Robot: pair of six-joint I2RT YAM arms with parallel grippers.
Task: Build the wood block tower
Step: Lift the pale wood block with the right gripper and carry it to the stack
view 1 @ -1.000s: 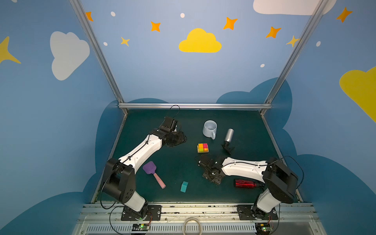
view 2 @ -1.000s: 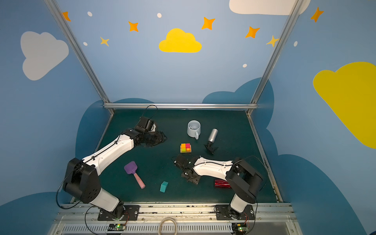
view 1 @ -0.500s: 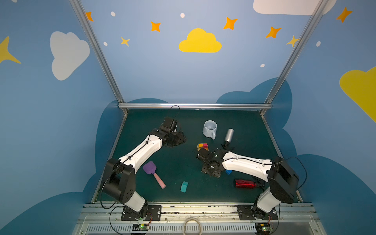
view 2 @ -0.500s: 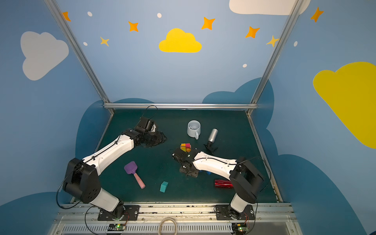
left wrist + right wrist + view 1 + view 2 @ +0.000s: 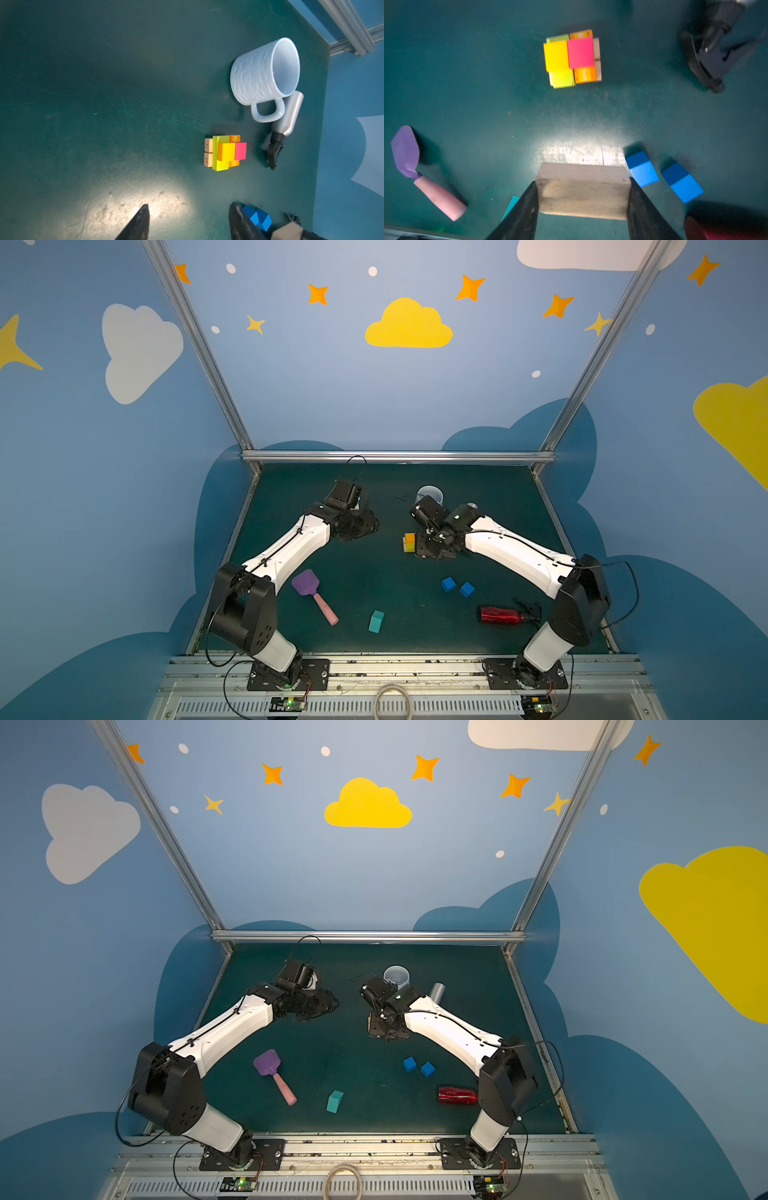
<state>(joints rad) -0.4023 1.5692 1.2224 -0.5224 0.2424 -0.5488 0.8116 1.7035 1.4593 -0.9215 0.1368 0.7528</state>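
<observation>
tan wooden bars (image 5: 208,152) under bright block tower (image 5: 225,152) by white mug (image 5: 255,79) are showing 51, 62 | right gripper (image 5: 583,180) is holding pale wooden block (image 5: 583,195) — moved up beside tower | left gripper (image 5: 189,205) is hanging wide, empty

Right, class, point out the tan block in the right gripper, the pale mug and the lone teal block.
tan block (image 5: 583,191): right wrist view, on its broad front face.
mug (image 5: 255,79): left wrist view, on its dimpled outer wall.
teal block (image 5: 376,622): in a top view, on its long side.
</observation>
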